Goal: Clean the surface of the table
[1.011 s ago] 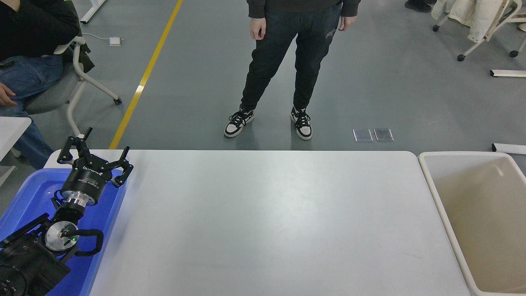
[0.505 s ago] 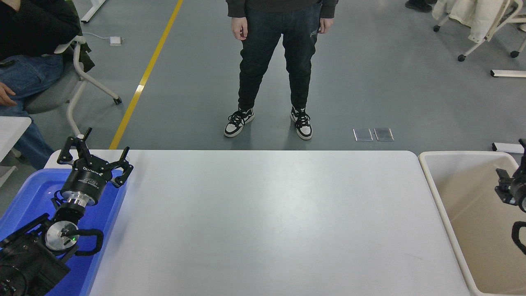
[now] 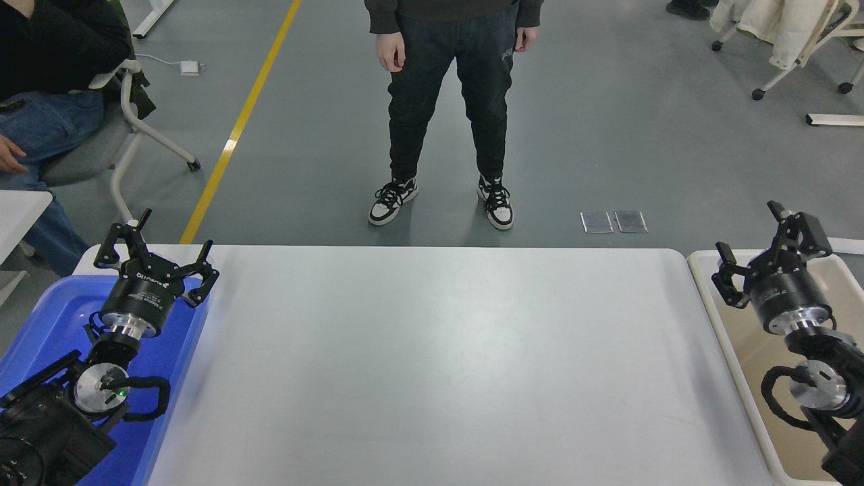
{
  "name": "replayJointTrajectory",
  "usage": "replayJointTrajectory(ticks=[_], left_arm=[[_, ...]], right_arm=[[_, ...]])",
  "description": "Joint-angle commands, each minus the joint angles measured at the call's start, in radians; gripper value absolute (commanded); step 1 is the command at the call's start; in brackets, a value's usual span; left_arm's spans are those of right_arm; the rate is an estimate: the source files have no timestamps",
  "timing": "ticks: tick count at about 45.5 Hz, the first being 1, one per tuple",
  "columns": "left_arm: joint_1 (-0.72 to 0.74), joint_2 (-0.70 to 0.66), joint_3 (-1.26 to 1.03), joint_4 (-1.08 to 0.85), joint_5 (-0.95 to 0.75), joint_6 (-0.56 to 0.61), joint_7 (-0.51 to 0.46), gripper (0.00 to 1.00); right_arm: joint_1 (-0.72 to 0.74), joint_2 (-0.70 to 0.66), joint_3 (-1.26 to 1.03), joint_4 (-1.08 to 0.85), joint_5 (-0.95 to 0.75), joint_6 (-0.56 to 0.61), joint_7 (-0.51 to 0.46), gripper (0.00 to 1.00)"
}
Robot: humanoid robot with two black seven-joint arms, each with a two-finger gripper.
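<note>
Claws (image 3: 154, 251) (image 3: 767, 244) gape, poised above both tubs (image 3: 40, 324) (image 3: 756, 358).

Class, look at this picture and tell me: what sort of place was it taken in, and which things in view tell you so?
Probably a robotics lab or workshop: a grey floor with a yellow line, wheeled office chairs, and two black grippers, left and right, over a white table.

It looked like a lab or workshop: grey floor (image 3: 641, 135) with a yellow line (image 3: 236, 128) at upper left, wheeled chairs (image 3: 790, 40) at upper right, a white table (image 3: 439, 351) below.
</note>
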Motion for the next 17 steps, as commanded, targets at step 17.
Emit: replayJointTrajectory(ticks=[17], left_arm=[[0.000,0.001,0.000,0.000,0.000,0.000,0.000,1.00]], right_arm=[[0.027,0.066,-0.073,0.008,-0.010,-0.028,0.037,1.00]])
